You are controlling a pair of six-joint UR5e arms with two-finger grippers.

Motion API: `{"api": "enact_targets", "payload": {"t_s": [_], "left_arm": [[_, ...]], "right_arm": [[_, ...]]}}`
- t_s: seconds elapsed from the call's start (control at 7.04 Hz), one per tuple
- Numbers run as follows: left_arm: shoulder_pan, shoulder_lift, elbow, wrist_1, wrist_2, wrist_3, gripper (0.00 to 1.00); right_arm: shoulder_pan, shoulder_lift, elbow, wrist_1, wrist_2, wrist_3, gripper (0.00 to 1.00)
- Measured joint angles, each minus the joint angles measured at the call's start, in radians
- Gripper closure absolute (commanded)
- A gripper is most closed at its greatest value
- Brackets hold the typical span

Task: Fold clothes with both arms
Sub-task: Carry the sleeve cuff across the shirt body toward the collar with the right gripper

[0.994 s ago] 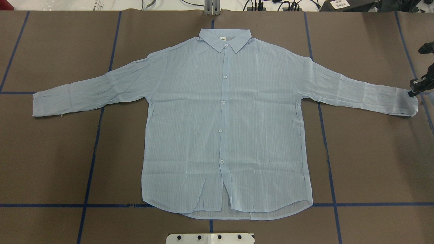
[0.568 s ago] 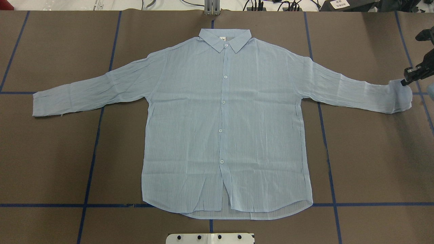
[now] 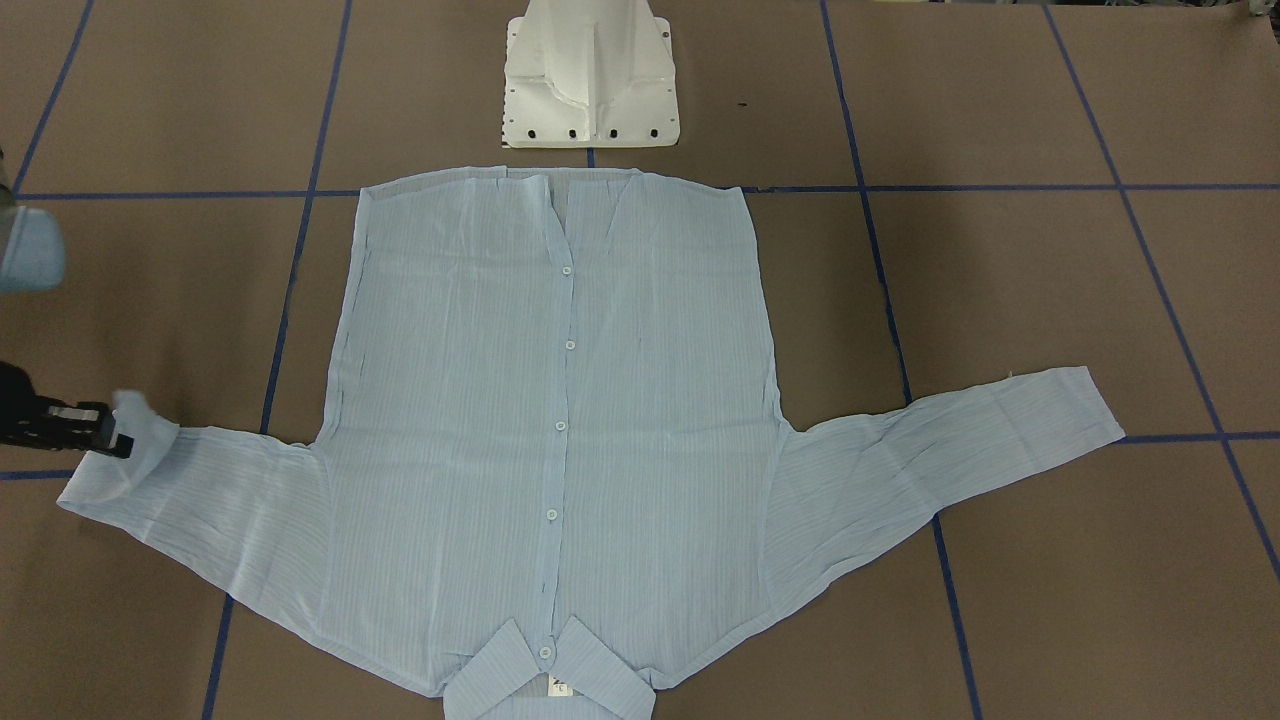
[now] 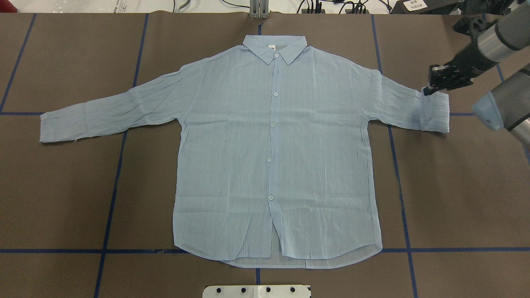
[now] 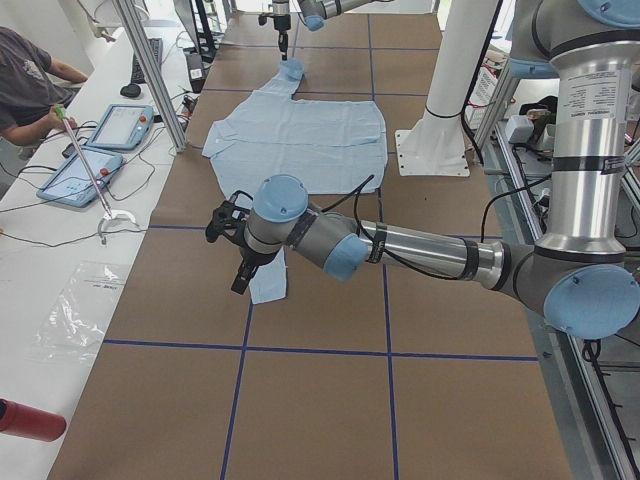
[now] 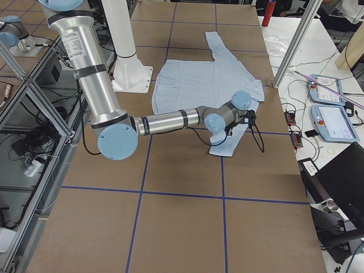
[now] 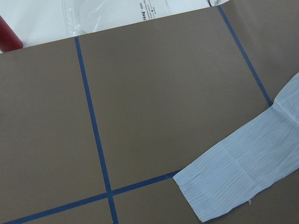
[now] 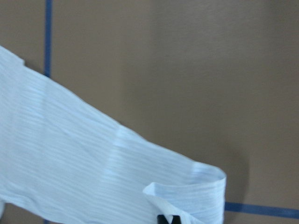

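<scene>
The pale-blue shirt (image 4: pixel 273 145) lies flat on the brown table, buttoned side up, collar at the far side. My right gripper (image 4: pixel 426 91) is shut on the right sleeve's cuff (image 4: pixel 434 111) and holds it lifted and doubled back over the sleeve. It also shows in the front-facing view (image 3: pixel 110 440) and the right wrist view (image 8: pixel 168 219). The left sleeve (image 4: pixel 103 114) lies stretched out flat. My left gripper (image 5: pixel 238 283) shows only in the exterior left view, just above the left cuff (image 7: pixel 233 182). It is open.
The white pedestal base (image 3: pixel 590 80) stands at the robot's side of the shirt hem. Blue tape lines (image 4: pixel 112 198) cross the table. A side table with tablets (image 5: pixel 110 125) and a person (image 5: pixel 30 80) is beyond the collar side. A red cylinder (image 7: pixel 7 39) lies there too.
My right gripper has moved inward toward the shirt body with the cuff, doubling the sleeve end over itself. The right arm has come further into the overhead view. The rest of the shirt has not moved.
</scene>
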Motion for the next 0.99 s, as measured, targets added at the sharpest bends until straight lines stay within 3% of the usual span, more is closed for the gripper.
{"api": "enact_targets", "payload": {"t_s": [0.28,0.71,0.99], "left_arm": [[0.001,-0.001,-0.001,-0.008,-0.001,-0.001,0.00],[0.015,0.000,0.003,-0.030,-0.005,-0.006,0.00],[0.023,0.000,0.005,-0.032,-0.014,-0.006,0.00]], "right_arm": [[-0.179,0.181,0.003,-0.002,-0.188,0.340,1.00],[-0.332,0.488,-0.224,0.063,-0.424,0.676,1.00],[-0.411,0.620,-0.350,0.115,-0.545,0.792,1.00]]}}
